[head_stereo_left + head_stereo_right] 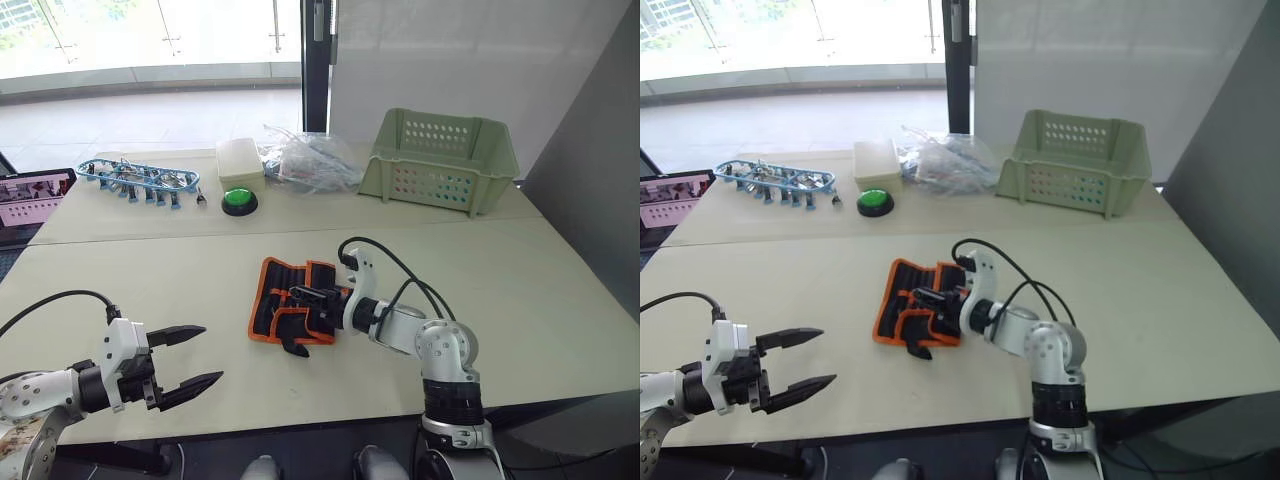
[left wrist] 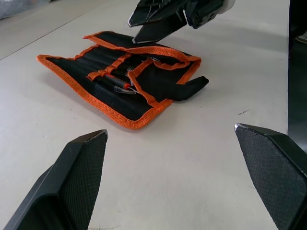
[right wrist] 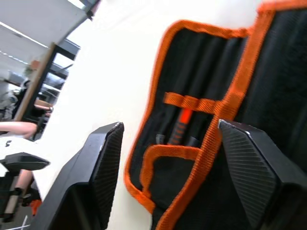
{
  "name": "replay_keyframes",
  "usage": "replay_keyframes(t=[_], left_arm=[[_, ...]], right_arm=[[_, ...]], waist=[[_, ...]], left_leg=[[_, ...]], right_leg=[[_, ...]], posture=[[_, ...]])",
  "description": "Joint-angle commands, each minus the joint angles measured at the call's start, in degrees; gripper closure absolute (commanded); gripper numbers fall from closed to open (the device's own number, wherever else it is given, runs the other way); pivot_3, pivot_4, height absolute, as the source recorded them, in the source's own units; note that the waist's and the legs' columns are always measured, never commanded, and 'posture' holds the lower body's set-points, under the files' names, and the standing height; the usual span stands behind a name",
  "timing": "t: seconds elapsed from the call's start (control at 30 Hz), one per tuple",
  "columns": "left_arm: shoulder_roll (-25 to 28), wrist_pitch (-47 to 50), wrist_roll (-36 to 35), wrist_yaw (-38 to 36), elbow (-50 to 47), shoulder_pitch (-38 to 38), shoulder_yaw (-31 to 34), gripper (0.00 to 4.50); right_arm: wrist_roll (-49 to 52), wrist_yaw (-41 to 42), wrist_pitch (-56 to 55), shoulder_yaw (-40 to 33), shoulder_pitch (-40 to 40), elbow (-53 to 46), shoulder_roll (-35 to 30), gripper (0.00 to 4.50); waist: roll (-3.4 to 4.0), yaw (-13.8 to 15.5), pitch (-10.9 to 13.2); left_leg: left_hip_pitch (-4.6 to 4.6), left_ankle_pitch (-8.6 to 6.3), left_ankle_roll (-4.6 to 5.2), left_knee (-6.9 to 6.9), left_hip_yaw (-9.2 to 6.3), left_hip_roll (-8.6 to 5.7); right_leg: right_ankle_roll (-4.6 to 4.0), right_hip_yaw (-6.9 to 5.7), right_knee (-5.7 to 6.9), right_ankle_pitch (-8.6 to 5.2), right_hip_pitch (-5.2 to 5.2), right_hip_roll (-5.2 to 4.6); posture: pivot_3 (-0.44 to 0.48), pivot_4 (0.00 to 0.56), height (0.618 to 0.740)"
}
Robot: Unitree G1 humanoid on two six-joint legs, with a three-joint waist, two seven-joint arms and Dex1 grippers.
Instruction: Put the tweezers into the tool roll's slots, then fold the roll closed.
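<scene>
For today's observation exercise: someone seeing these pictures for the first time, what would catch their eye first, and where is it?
The black tool roll with bright orange edging lies part-folded mid-table, and the right end effector sits open over its edge. The left end effector hovers open above the near table. At the far side stand a pale green basket and a green button.

Bright daylight pours from windows beyond the tabletop, overexposing them; soft shadows lie beneath each hand; wrist close-ups blur at their near fingers.
</scene>
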Motion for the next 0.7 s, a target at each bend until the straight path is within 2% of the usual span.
replay_keyframes(t=[0.03,0.13,0.17,0.23,0.33,0.47,0.6,0.7], left_arm=[[0.76,0.34,-0.30,0.35,-1.62,-0.50,0.10,0.00],[0.74,0.72,-0.29,0.86,-2.19,-0.71,-0.07,0.00],[0.78,0.86,-0.39,0.97,-2.34,-0.74,-0.03,0.00],[0.83,1.03,-0.49,1.11,-2.51,-0.71,0.03,0.00],[0.75,1.35,-0.45,1.30,-2.98,-0.59,0.18,0.00],[0.72,1.82,-0.61,1.70,-3.52,-0.58,0.27,0.00],[0.45,3.06,-1.03,2.83,-3.85,-0.90,0.16,0.00],[-0.20,11.38,-4.04,7.77,-4.77,-2.75,-0.93,0.00]], right_arm=[[1.97,6.99,-3.62,2.00,-0.93,-4.47,-2.99,1.20],[-2.91,14.67,-10.97,7.30,-0.70,-4.15,-9.59,1.20],[-4.64,16.10,-14.01,8.32,-0.56,-3.12,-10.78,1.44],[-8.03,18.87,-19.52,10.44,0.10,-0.39,-12.67,1.99],[-15.91,25.88,-30.32,16.93,1.48,4.52,-17.12,3.07],[-20.38,29.23,-38.25,19.17,1.46,11.50,-17.32,4.43],[-23.22,30.02,-42.27,19.45,0.66,17.51,-15.97,4.48],[-26.24,28.62,-42.75,19.83,-0.13,23.24,-14.98,4.48]], waist=[[0.00,-0.01,0.00],[-0.01,-0.02,0.00],[-0.01,0.00,0.00],[-0.02,0.01,-0.01],[-0.03,0.01,-0.01],[-0.05,-0.10,0.00],[-0.05,-0.01,0.00],[-0.05,0.07,0.00]], left_leg=[[0.00,0.00,0.00,0.00,0.00,0.00],[0.01,0.00,0.00,0.00,0.00,0.00],[0.01,0.00,0.00,0.00,0.00,0.00],[0.02,0.00,0.00,0.00,0.01,-0.01],[0.03,0.00,0.00,0.00,0.01,0.00],[0.03,0.00,0.00,0.01,0.02,-0.01],[0.06,0.00,0.00,0.02,0.03,-0.01],[0.09,0.00,0.00,0.03,0.03,-0.01]], right_leg=[[0.00,0.00,0.00,0.00,0.00,0.00],[0.00,0.00,-0.01,0.00,0.00,0.00],[0.01,0.00,-0.01,-0.01,0.01,0.00],[0.01,0.00,-0.01,-0.01,0.01,-0.01],[0.01,0.00,0.00,-0.01,0.02,0.01],[-0.01,0.02,0.00,0.00,0.01,0.01],[-0.01,0.03,0.03,0.01,0.03,0.01],[0.00,0.03,0.04,0.01,0.06,0.01]], posture=[[0.000,0.150,0.719],[0.000,0.150,0.719],[0.000,0.150,0.719],[0.000,0.150,0.719],[0.000,0.150,0.719],[0.000,0.150,0.719],[0.000,0.150,0.719],[0.000,0.150,0.719]])
